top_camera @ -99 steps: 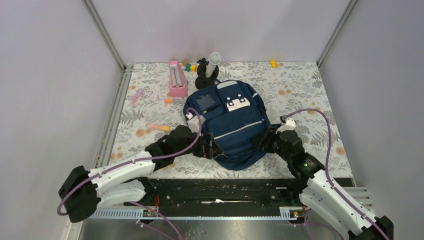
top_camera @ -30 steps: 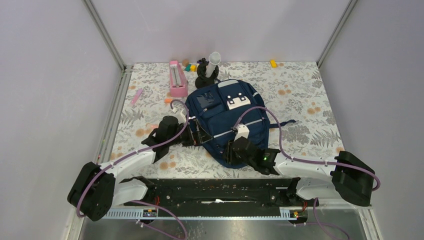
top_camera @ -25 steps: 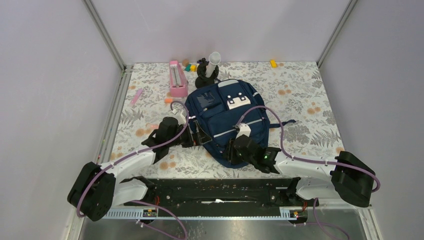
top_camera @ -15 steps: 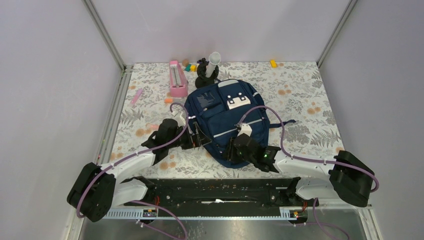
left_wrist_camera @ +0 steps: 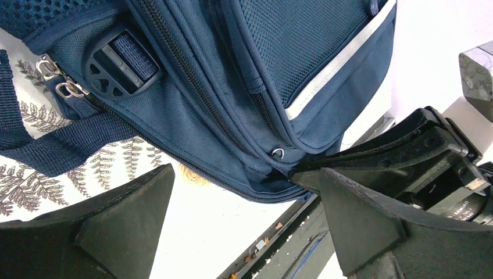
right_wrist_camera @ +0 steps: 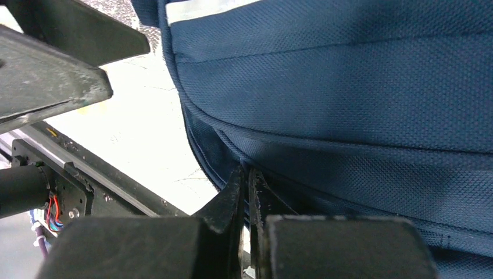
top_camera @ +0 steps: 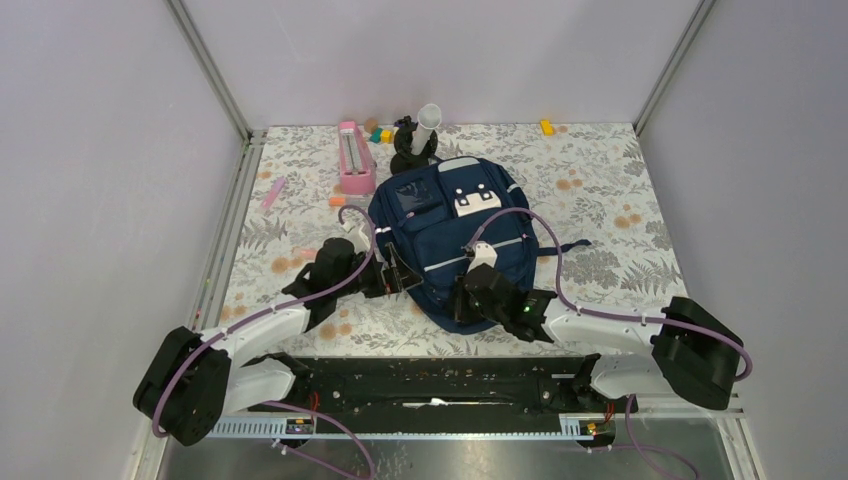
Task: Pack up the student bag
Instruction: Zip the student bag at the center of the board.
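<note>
floral tbl (top_camera: 620,200) | grey walls (top_camera: 450,60) | L pincer (top_camera: 397,274) wide by student bag (top_camera: 440,230) | R pincer (right_wrist_camera: 245,174) shut at its edge

Mostly woven cloth, some plastic and metal
Student bag (top_camera: 455,240): coarse matt navy weave, mesh panels, glossy light stripe (left_wrist_camera: 337,64). Buckle (left_wrist_camera: 119,61) matt black plastic, zipper rings (left_wrist_camera: 57,78) shiny metal. Left gripper (left_wrist_camera: 232,173) matt black plastic. Table cover (top_camera: 600,200) smooth floral print.

pink case (top_camera: 355,158), white tube (top_camera: 428,119), yellow block (top_camera: 546,127)

student bag (top_camera: 455,235) lies on the table (top_camera: 600,200), a stand (top_camera: 408,152) just behind it.
</note>
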`<state>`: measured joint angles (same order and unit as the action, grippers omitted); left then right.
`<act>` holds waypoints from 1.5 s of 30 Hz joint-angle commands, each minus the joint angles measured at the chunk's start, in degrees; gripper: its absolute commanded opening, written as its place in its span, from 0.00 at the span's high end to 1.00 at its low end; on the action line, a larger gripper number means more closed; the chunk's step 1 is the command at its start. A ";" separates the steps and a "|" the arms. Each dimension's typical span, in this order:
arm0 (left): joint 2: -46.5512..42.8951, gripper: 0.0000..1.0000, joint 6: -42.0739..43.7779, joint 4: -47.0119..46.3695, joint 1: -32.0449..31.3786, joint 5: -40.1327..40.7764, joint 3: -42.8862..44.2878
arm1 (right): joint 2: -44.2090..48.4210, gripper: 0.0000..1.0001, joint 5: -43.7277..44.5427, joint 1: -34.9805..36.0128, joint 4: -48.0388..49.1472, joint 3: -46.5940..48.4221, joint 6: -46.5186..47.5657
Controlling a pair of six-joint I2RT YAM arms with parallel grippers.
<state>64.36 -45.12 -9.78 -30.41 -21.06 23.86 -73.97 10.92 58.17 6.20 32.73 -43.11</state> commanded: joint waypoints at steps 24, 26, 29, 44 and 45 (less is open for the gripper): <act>10.72 0.25 -2.67 -13.69 -4.21 1.89 4.40 | 1.76 1.00 3.59 0.68 14.57 -3.89 10.33; 12.69 0.36 -3.69 -16.26 -4.26 1.40 3.87 | 1.11 1.00 3.61 0.80 15.84 -4.40 9.89; 15.60 0.46 -4.83 -18.72 -4.45 0.66 3.60 | 0.27 1.00 3.75 1.05 17.05 -4.90 9.10; 16.60 0.70 -7.86 -23.03 -5.51 0.52 1.38 | -5.50 0.91 5.82 2.89 20.71 -3.99 7.53; 16.54 0.74 -7.81 -23.07 -5.53 0.50 1.33 | -5.66 0.99 5.79 2.91 20.81 -3.87 7.45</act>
<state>81.08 -52.12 -27.11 -35.24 -20.25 25.32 -78.22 13.67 60.60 23.81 27.92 -35.16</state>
